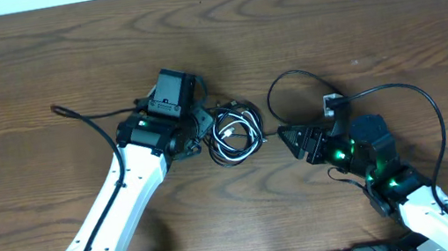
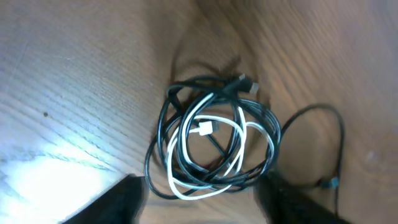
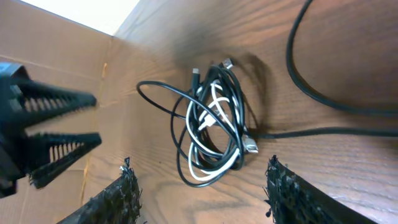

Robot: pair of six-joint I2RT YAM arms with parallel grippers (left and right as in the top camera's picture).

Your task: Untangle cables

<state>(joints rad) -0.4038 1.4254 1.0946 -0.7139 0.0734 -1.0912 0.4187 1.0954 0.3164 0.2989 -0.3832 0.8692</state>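
Brown wood-grain tabletop [image 1: 22, 84] fills my overhead view, and the cables [image 1: 237, 132] lie on it as one loose coil near the middle, between my two arms. I take that coil as my reference. My left pincer [image 3: 96, 119] sits just beside the coil on its left. From the right wrist camera I see its two ribbed black fingers spread apart with only air between them. My right pincer [image 1: 286, 137] is on the coil's right side, near it but not touching, with the tips aimed at it. Its fingers also stand wide apart and hold nothing. Within the coil, several black cords [image 2: 163, 112] loop round one another. One white cord [image 2: 239, 124] threads through them, its white plug [image 2: 205, 129] lying in the coil's open centre. A silver-tipped plug [image 2: 245, 81] pokes out at the coil's far edge in my left wrist view. A thicker black wire [image 1: 416, 97] from the right arm arcs over the tabletop to the right of the coil. I cannot tell whether the thin black strand running off the coil's right side belongs to the coil.
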